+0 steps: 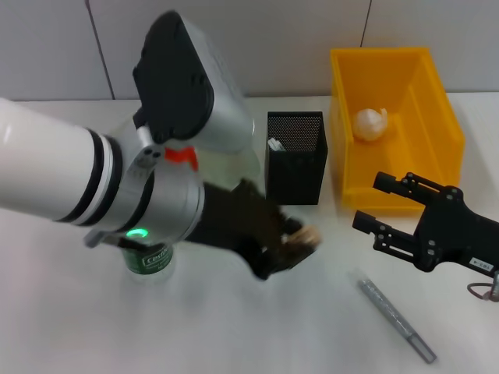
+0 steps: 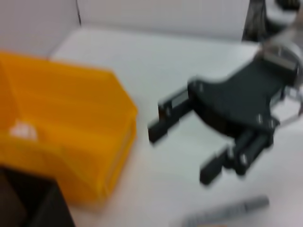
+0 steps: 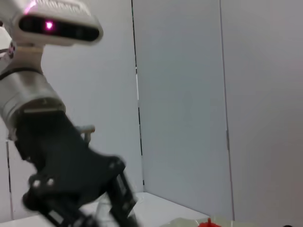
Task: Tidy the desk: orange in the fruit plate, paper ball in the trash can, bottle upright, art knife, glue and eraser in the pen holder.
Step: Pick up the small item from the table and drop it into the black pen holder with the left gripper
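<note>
**Claws at mid-table: left arm carrying a small item, right arm waiting**

Left claw (image 1: 292, 243) hangs well above the table (image 1: 257, 327), just in front of the black mesh pen holder (image 1: 296, 156). A small pale object (image 1: 306, 236) shows at its tips. Blur hides whether the fingers are clenched on it, and what it is cannot be told — possibly the eraser or the glue. Right claw (image 1: 373, 209) is spread wide and grasps nothing; it sits beside the front of the yellow bin (image 1: 437, 125), well clear of the grey pen-like art knife (image 1: 396, 319) lying flat on the table near it. In the left wrist view the same released claw (image 2: 177, 146) appears beside the bin (image 2: 71, 118), with the knife (image 2: 227, 213) below it.

Task items elsewhere: the paper ball (image 1: 370, 123) already lies inside the bin, the green-labelled bottle (image 1: 150, 261) stands upright under the left forearm, and something white (image 1: 274, 144) shows inside the pen holder. No orange is visible; the fruit plate is partly visible behind the left arm.

Risks, as judged from this layout:
- The two claws are near each other — a reach by either toward the knife or the holder could bring them into contact.
- The left forearm passes close over the bottle; a sideways swing could topple it.
- A release short of the holder's rim would drop the item onto the table.
</note>
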